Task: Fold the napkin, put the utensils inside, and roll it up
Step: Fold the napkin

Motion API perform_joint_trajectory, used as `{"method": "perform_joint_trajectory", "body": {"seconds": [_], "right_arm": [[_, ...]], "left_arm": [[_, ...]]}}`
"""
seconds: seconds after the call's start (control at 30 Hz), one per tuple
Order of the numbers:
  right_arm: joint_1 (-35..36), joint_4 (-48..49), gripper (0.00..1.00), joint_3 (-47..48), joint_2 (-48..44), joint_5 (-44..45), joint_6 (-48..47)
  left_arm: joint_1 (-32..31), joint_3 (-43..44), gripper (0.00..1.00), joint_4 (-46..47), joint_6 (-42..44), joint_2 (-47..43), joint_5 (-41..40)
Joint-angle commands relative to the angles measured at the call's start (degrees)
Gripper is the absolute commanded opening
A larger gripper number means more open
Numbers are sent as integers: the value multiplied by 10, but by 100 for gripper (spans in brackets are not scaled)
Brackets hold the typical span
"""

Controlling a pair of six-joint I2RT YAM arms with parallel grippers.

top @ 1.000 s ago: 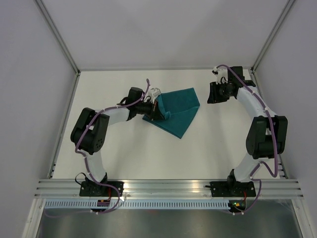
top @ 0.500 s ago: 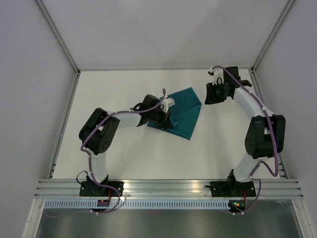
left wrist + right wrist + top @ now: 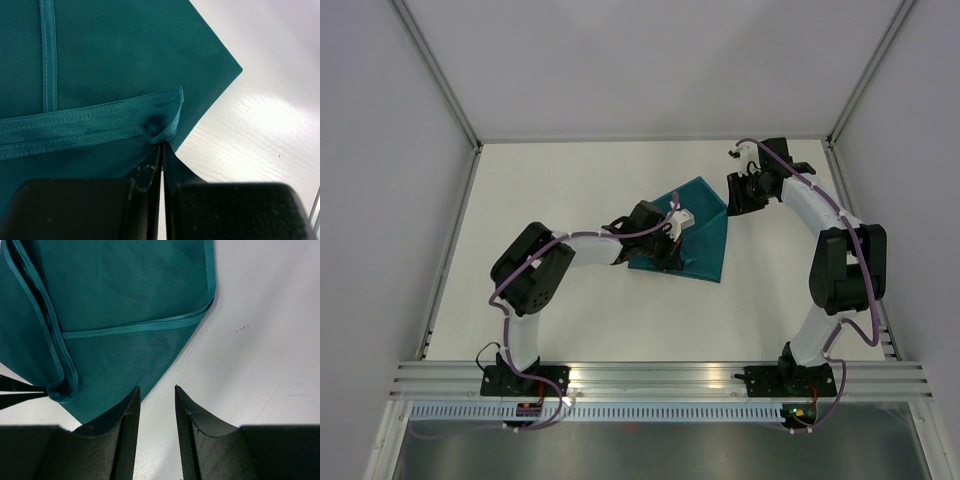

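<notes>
The napkin (image 3: pixel 700 232) lies folded on the white tabletop (image 3: pixel 560 180), out in the middle and a bit to the right. It is teal green with stitched edges. It makes a pointy shape with one corner toward the far side and one corner toward the near side.

The left fingers (image 3: pixel 669 252) are down at the middle of the napkin's near edge. In the left wrist view they (image 3: pixel 150 170) are shut tight, and they pinch a small folded corner of the napkin's (image 3: pixel 115 60) hem right at their tips. The bare tabletop (image 3: pixel 265 125) shows to the right of the cloth.

The right fingers (image 3: pixel 734 196) are by the napkin's far right corner. In the right wrist view they (image 3: pixel 131 410) stand partly open and hold nothing. A corner of the napkin (image 3: pixel 125 290) lies just under them, beside the bare tabletop (image 3: pixel 260 340).
</notes>
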Motion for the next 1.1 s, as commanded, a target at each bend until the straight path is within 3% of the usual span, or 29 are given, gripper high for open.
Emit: {"method": "perform_joint_trajectory", "body": {"seconds": [0.0,0.27,0.63,0.8,0.87,0.9,1.07], "right_arm": [[6,-1,40,8,7,18,-3],[14,-5,40,12,15,21,-7],[20,-13,40,17,24,29,-16],[22,-22,40,18,24,35,-27],[22,-25,40,9,25,46,-36],[22,-26,40,6,26,61,-39],[22,-20,39,-16,38,84,-50]], "left_arm": [[-16,14,8,-3,40,-6,-25],[-46,22,36,-18,49,-18,-45],[-70,48,45,-12,34,-40,-73],[-64,36,54,25,-12,-88,-182],[-53,30,55,22,-48,-123,-228],[-48,21,55,12,-64,-134,-291],[19,-29,51,-40,-181,-205,-383]]}}
